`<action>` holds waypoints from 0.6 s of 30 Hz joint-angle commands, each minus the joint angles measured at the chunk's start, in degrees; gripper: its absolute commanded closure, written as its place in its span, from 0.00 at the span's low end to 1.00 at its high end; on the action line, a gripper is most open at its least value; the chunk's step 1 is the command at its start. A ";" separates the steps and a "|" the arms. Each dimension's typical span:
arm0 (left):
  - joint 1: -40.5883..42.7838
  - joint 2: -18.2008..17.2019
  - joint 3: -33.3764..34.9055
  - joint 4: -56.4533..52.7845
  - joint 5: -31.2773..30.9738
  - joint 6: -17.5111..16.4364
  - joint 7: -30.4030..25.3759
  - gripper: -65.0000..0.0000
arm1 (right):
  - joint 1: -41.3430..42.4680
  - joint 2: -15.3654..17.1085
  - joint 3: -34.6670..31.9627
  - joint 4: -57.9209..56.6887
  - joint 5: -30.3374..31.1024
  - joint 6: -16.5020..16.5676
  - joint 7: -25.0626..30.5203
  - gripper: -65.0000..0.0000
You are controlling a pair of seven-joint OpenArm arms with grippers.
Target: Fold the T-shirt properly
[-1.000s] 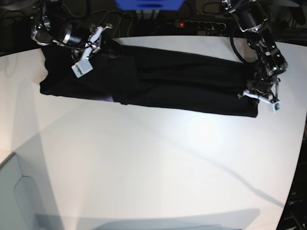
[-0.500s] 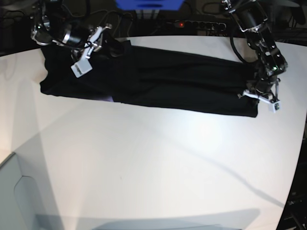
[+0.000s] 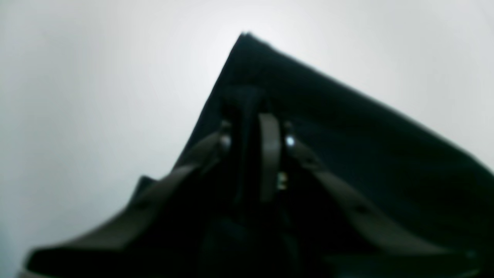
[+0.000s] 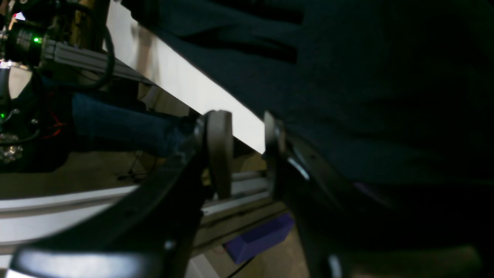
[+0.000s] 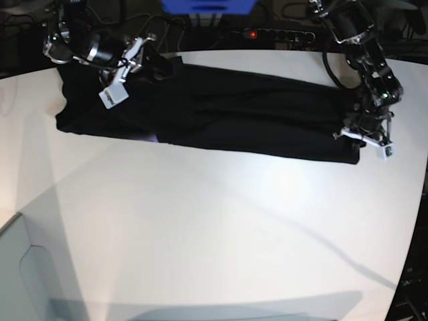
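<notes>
The black T-shirt (image 5: 254, 117) lies as a long folded strip across the far part of the white table (image 5: 214, 227), with a small purple patch (image 5: 152, 138) showing at its near edge. My left gripper (image 5: 366, 138) sits over the strip's right end. In the blurred left wrist view its fingers (image 3: 269, 154) stand slightly apart above a corner of the T-shirt (image 3: 347, 135). My right gripper (image 5: 124, 70) hangs at the strip's far left end. In the right wrist view it (image 4: 247, 154) is open at the table's edge, with the T-shirt (image 4: 347, 77) just beside one finger and nothing between the fingers.
A power strip (image 5: 274, 33) with a red light and cables lie behind the table's far edge, next to a blue object (image 5: 207, 7). A grey box (image 5: 20, 267) stands at the near left corner. Below the table edge sit a blue-purple bin (image 4: 258, 239) and blue fabric (image 4: 115, 123).
My right gripper opened and let go of the shirt's far-left edge, which dropped onto the table. My left gripper's fingers parted a little at the right end.
</notes>
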State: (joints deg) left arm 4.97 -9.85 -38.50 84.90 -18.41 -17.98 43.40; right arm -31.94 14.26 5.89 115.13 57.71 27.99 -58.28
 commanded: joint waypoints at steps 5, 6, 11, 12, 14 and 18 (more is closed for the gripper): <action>0.61 -0.75 -0.22 6.39 -1.15 0.00 -1.16 0.68 | 0.87 0.29 0.22 0.78 1.67 -0.69 0.83 0.76; 0.79 -0.75 -0.22 7.10 -1.15 0.00 -1.16 0.68 | 1.22 0.29 0.22 0.78 1.67 -0.69 0.83 0.76; 1.58 1.01 -3.83 11.58 -1.15 -0.09 -1.42 0.68 | 1.57 0.29 0.22 0.78 1.67 -0.69 0.83 0.76; 1.40 1.71 -5.94 12.55 -1.15 -0.35 -1.16 0.68 | 1.57 0.29 0.22 0.78 1.67 -0.69 0.83 0.76; 1.23 2.51 -9.02 13.51 -1.15 -0.35 -1.07 0.68 | 1.57 0.29 0.22 0.78 1.67 -0.69 0.83 0.76; 1.05 1.19 -14.03 11.93 -3.78 -0.70 4.21 0.66 | 1.57 0.29 0.22 0.78 1.67 -0.69 0.83 0.76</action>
State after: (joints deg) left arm 6.63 -7.66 -52.36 95.92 -22.02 -18.52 49.43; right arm -30.22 14.26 5.87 115.09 57.82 27.99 -58.50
